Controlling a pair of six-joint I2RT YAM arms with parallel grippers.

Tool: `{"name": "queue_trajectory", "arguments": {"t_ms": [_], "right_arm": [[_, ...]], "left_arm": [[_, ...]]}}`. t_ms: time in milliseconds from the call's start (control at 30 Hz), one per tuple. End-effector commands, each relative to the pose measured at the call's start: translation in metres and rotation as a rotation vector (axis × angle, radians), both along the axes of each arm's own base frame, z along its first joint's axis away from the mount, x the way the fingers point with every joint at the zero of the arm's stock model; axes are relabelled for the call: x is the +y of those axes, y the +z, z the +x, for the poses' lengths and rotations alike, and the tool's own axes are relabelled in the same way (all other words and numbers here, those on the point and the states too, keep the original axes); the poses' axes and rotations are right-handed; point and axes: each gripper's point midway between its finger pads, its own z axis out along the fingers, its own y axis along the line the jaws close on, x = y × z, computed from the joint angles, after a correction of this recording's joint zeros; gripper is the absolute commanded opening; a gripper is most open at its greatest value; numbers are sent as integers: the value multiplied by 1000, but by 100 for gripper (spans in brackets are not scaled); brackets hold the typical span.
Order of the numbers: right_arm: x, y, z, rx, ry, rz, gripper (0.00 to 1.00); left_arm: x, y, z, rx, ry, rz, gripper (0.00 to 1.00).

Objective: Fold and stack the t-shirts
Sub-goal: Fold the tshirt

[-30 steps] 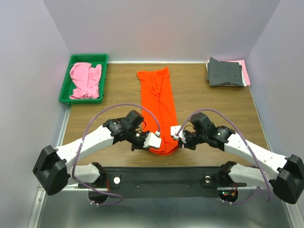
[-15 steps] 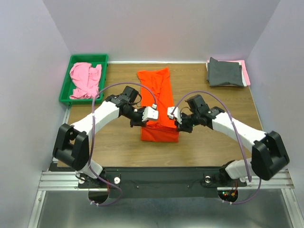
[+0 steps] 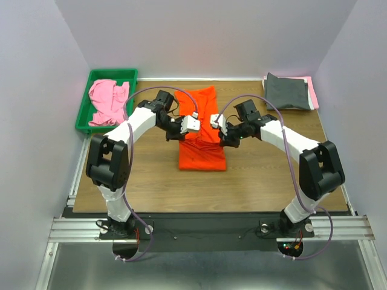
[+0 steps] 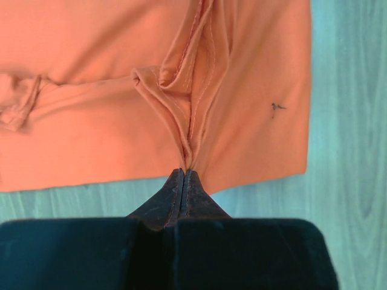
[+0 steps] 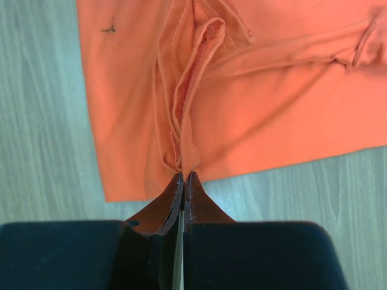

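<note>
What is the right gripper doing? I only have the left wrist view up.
Observer: The right gripper is shut on the orange t-shirt, pinching a bunched fold at its edge.
Operator: Where are the other shirts?
Observer: A pink t-shirt lies crumpled in the green tray at the far left.
Operator: Is there any stack?
Observer: A dark grey t-shirt lies folded on a second pink t-shirt in the far right corner.
</note>
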Motion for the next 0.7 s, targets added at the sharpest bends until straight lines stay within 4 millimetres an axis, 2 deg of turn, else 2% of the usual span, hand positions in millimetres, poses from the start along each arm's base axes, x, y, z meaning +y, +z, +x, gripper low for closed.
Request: {"name": "queue_trajectory", "arguments": {"t_ms": [0, 67, 100, 133, 167, 300, 367, 467, 533, 567, 633, 667], "right_arm": [[7, 14, 28, -41, 14, 53, 1], [8, 22, 43, -59, 2, 67, 1], [8, 14, 48, -39, -2, 63, 1], [8, 18, 56, -50, -7, 69, 1], [9, 18, 61, -52, -8, 72, 1], [11, 6, 77, -28, -16, 69, 1], [10, 6, 83, -31, -22, 73, 0], [9, -1, 90, -19, -29, 69, 1], [10, 3, 98, -34, -32, 77, 1], [8, -2, 103, -22, -41, 75, 1], [8, 1, 112, -29, -52, 82, 1], [6, -4, 116, -17, -62, 80, 0]], "left_arm": [[0, 14, 13, -12, -22, -23, 0], [2, 7, 20, 0, -19, -10, 0], [4, 11, 27, -13, -16, -10, 0], [5, 5, 30, 0, -11, -4, 0], [5, 9, 38, -15, -6, -8, 0], [7, 4, 58, -11, 21, -10, 0], [4, 8, 68, -27, 22, -16, 0], [4, 4, 77, -22, 32, -13, 0], [3, 8, 86, -37, 35, -19, 0], [2, 8, 91, -37, 37, -19, 0], [1, 3, 95, -32, 39, -15, 0], [2, 5, 100, -41, 45, -18, 0]]}}
